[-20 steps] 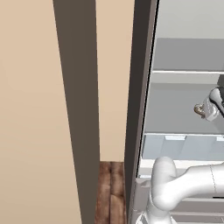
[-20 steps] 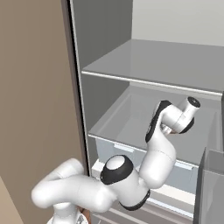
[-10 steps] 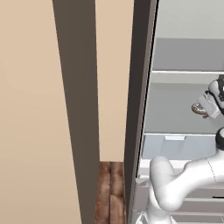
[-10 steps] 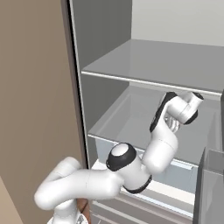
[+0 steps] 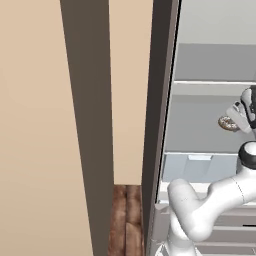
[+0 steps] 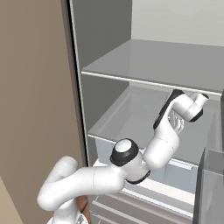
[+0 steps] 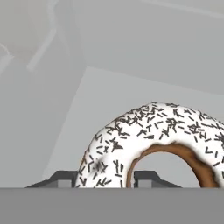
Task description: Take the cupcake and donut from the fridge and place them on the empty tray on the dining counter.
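- My gripper [image 7: 103,179] is reached into the fridge [image 6: 144,61], under the upper shelf [image 6: 157,65] and above the lower shelf [image 6: 131,118].
- Through my hand camera, my two dark finger tips [image 7: 59,178] stand either side of one part of the donut [image 7: 153,140]: one tip sits outside the ring, the other shows through its hole.
- The glazed band of the ring lies right between those tips, so my jaws are partly closed around it. I take this as a grip on the donut, though the contact itself is hidden at the bottom edge of that view.
- The donut stands nearly on edge against my fingers, white speckled glaze toward me, brown crumb showing around the inside of the hole.
- Beyond my fingers lies the pale grey floor of the shelf, with the back wall of the fridge further off.
- In the left base view the donut [image 5: 229,123] shows as a small brown ring just beside my hand, over the lower shelf.
- Below my wrist, the pale drawers [image 5: 200,167] sit under that shelf.
- Off to my left stands the dark door edge [image 5: 159,100].
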Motion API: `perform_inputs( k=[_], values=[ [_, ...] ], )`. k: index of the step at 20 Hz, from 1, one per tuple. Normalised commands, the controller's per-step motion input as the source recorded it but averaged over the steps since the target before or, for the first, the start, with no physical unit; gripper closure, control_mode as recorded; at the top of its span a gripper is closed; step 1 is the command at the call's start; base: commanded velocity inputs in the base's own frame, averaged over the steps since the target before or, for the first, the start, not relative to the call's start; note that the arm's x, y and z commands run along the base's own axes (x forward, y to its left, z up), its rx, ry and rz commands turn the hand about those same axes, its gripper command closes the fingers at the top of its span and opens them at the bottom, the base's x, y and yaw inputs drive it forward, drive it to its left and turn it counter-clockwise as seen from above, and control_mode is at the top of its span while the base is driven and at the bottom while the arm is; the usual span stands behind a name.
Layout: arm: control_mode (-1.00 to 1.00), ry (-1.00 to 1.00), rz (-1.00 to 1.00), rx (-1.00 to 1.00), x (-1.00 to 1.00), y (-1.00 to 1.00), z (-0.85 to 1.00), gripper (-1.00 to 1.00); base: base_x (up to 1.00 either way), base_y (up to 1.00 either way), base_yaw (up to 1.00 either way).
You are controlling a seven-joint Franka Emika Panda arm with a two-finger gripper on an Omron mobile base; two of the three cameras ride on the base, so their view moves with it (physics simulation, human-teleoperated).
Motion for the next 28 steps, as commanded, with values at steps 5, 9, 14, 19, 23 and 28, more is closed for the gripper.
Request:
perform_inputs(
  k=[5,9,14,19,23,28],
  values=[
    [-1.00,-0.17,-0.02,-0.01,-0.84,0.18,-0.67,1.00,0.00,0.00,0.00],
    [-1.00,-0.13,-0.01,0.00,-1.00,0.36,-0.02,1.00,0.00,0.00,0.00],
    [-1.00,-0.11,0.00,0.00,-1.00,0.87,-0.12,1.00,0.00,0.00,0.00],
    [-1.00,-0.21,-0.01,0.00,-1.00,0.98,-0.12,1.00,0.00,0.00,0.00],
    [-1.00,-0.29,-0.07,0.00,-1.00,0.67,0.41,1.00,0.00,0.00,0.00],
    [-1.00,-0.22,-0.29,0.00,-1.00,0.61,0.75,1.00,0.00,0.00,0.00]
  ],
)
